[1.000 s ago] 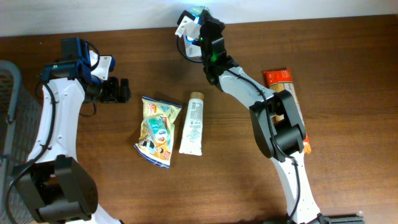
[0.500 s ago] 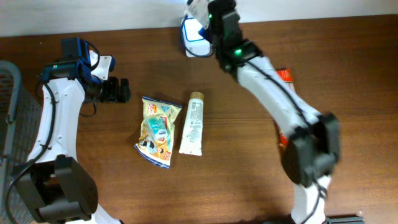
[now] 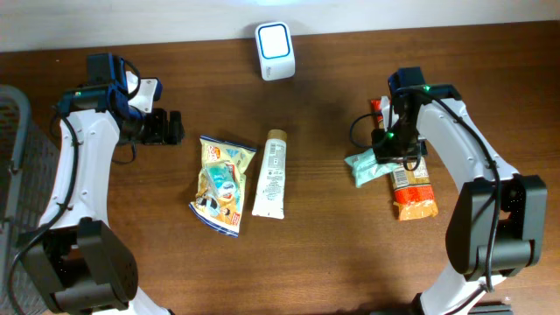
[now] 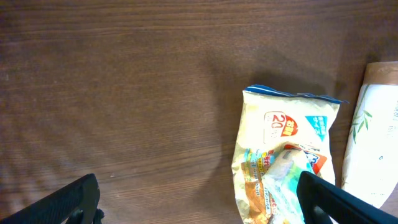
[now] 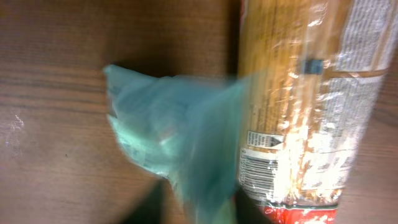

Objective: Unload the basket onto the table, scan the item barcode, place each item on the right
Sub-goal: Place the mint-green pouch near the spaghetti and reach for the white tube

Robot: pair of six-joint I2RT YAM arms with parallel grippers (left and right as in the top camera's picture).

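The right end effector (image 3: 389,156) is hovering at the right of the overhead view, directly over a teal packet (image 3: 364,168). The packet is seen against the tabletop (image 3: 332,254), its right edge touching a long pasta pack (image 3: 413,191). In the blurred wrist view the fingers are standing on either side of the packet, but I cannot tell whether they are gripping it. The scanner (image 3: 274,39) is sitting at upper centre, well apart, up and left of this arm. The left end effector (image 3: 171,129), spread wide and empty, is pointing right at a snack bag (image 3: 223,185). A tube (image 3: 272,175) is lying just beside the bag, its long axis running top to bottom. The left arm is, by my judgement, nearer both.
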